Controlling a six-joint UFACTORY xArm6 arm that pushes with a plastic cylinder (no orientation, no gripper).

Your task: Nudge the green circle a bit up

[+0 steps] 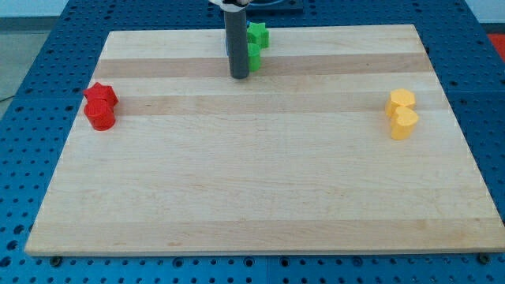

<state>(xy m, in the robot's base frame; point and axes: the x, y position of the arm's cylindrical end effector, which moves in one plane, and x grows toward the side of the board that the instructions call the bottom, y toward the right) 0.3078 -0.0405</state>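
Two green blocks sit near the view's top centre of the wooden board (pixel 260 181). The lower green block (pixel 254 57) is partly hidden behind the rod, but its round shape shows. The upper green block (pixel 258 34), star-like, sits just above it, touching or nearly so. My tip (pixel 239 76) rests on the board just left of and slightly below the lower green block, touching or almost touching it.
Two red blocks (pixel 100 105) sit together at the view's left edge of the board. Two yellow blocks (pixel 402 113) sit together at the view's right. Blue perforated table surrounds the board.
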